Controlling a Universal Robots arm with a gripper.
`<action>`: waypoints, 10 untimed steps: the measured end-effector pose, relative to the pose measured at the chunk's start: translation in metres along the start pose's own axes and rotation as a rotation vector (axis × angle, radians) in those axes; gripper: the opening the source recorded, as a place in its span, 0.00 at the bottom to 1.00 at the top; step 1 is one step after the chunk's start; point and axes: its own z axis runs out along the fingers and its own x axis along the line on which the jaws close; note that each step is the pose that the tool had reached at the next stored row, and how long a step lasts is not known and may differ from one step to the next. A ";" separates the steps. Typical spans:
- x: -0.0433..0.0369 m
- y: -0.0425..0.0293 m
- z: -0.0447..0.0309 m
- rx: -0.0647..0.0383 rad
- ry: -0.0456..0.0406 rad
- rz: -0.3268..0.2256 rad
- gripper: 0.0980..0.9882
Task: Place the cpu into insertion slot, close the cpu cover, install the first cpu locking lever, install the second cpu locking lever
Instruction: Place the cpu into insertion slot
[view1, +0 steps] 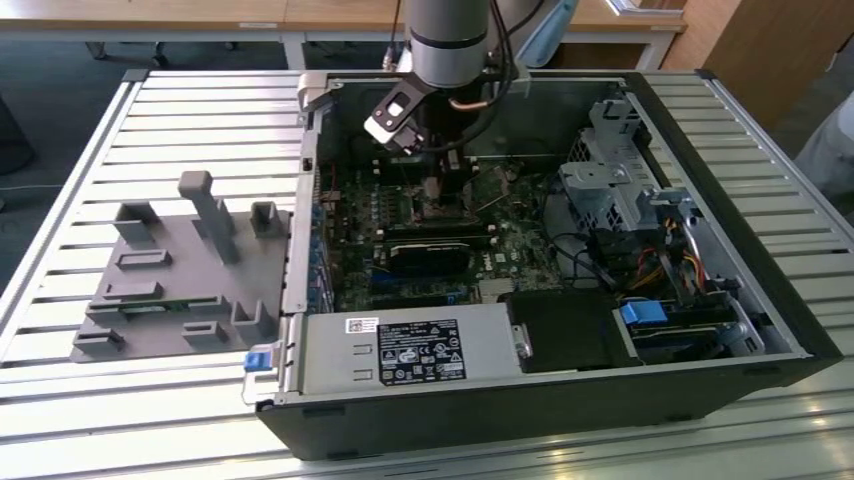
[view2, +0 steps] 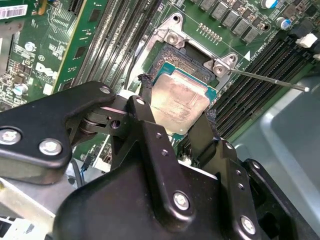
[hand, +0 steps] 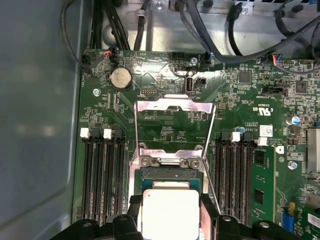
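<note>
From where I stand, the arm reaches down into the open computer case. Its gripper pinches the cpu by two opposite edges, right over the insertion slot in the green motherboard. The cpu cover stands flipped open beyond the slot, with a thin locking lever swung free beside it.

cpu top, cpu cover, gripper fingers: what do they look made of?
cpu: the top looks like metal, dull silvery-grey with soft reflections; a green substrate edge shows in the second wrist view.
cpu cover: thin sheet metal, bright silver, with glare along the frame.
gripper fingers: matte black, either plastic or coated metal, can't tell which. The screw heads are shiny metal.
</note>
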 end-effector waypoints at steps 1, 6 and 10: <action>0.0001 -0.0001 0.0010 0.000 0.0001 0.000 0.50; 0.0002 -0.0020 0.0046 0.000 -0.0003 0.006 0.50; 0.0002 -0.0033 0.0077 0.000 -0.0008 0.015 0.50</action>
